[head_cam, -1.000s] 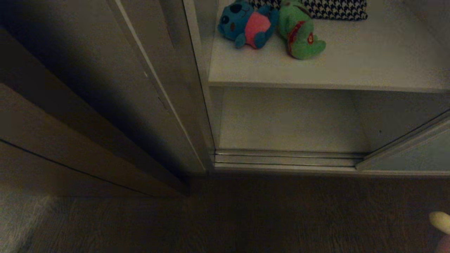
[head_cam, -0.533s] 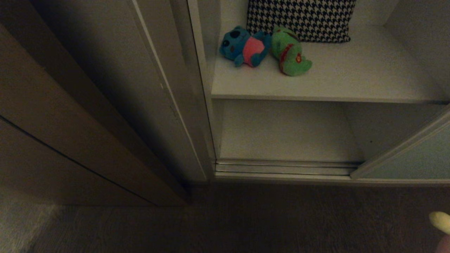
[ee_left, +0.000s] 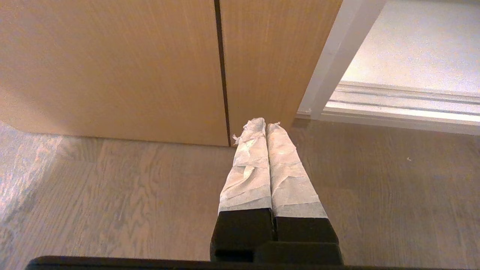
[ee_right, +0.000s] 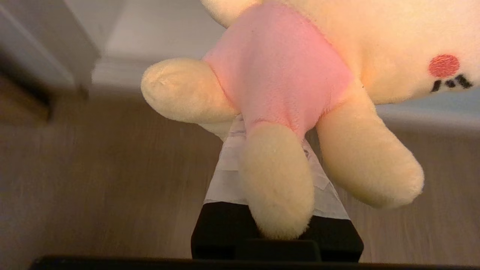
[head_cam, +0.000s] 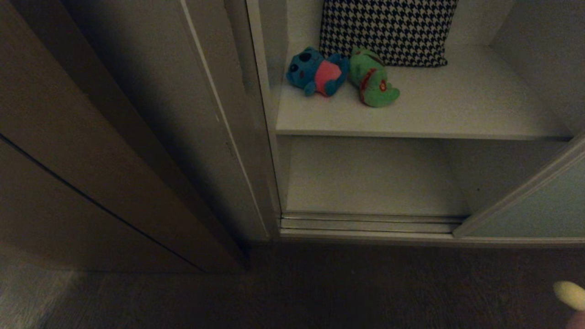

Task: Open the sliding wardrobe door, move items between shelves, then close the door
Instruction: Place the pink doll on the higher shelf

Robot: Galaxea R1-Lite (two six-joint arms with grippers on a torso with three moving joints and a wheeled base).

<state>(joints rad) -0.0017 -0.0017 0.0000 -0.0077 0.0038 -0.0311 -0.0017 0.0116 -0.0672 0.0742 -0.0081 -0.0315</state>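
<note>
The yellow plush toy with a pink belly (ee_right: 285,75) hangs in my right gripper (ee_right: 270,127), which is shut on it low over the wood floor; one limb of the yellow toy (head_cam: 569,294) shows at the head view's lower right corner. A blue toy (head_cam: 317,71) and a green frog (head_cam: 372,80) lie side by side on the upper shelf (head_cam: 457,109). The lower shelf (head_cam: 374,178) is bare. The sliding wardrobe door (head_cam: 539,205) stands pushed to the right, leaving the opening uncovered. My left gripper (ee_left: 261,125) is shut and empty above the floor.
A black-and-white houndstooth cloth (head_cam: 386,29) leans at the back of the upper shelf behind the toys. Silver floor rails (head_cam: 370,224) run along the wardrobe's front. A grey panel (head_cam: 151,114) and brown wooden boards (ee_left: 112,67) stand to the left.
The whole head view has shifted: the shelves and toys sit lower in the picture and more of the cloth shows. The toys have not moved on the shelf.
</note>
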